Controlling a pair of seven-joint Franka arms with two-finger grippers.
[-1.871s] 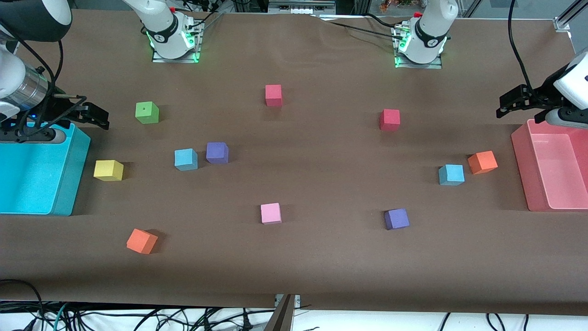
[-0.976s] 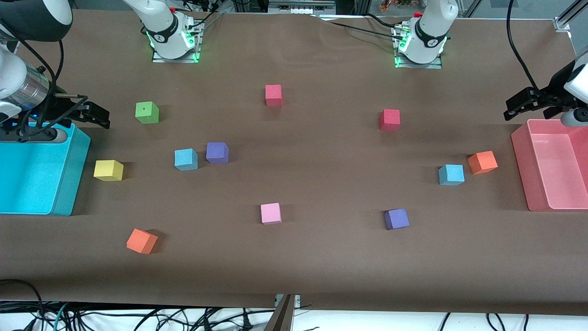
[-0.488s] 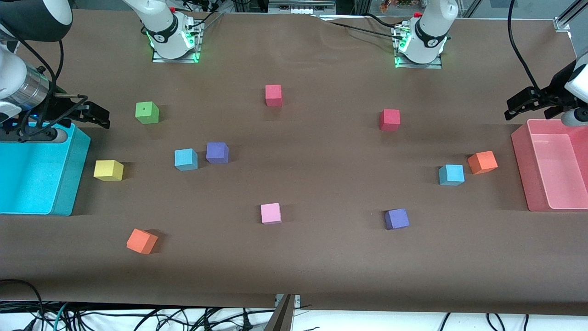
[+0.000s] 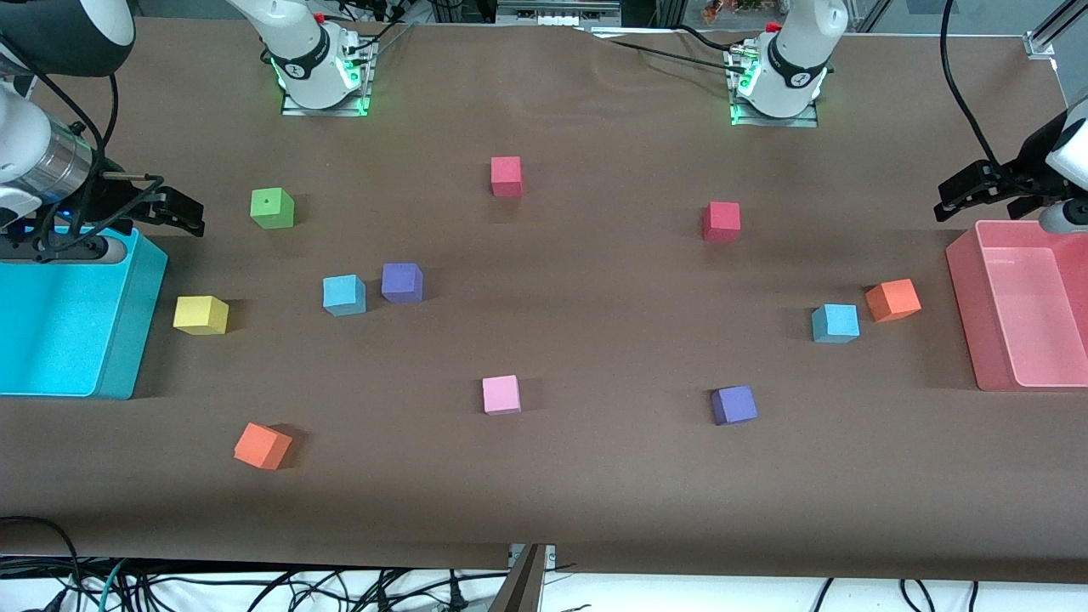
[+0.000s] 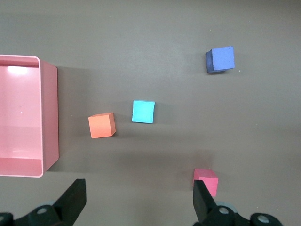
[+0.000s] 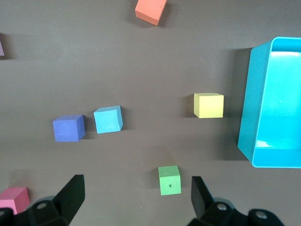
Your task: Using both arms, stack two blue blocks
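One light blue block sits beside a purple cube toward the right arm's end; it also shows in the right wrist view. The other blue block sits beside an orange cube toward the left arm's end; it also shows in the left wrist view. My right gripper hangs open and empty over the table by the cyan bin, also seen in its wrist view. My left gripper hangs open and empty by the pink bin, also seen in its wrist view.
Green, yellow, orange, pink, purple and two red cubes are scattered on the brown table. The bins stand at the two ends.
The left gripper drew back a little toward its end of the table early on and has stayed still since. The right arm and all cubes have not moved.
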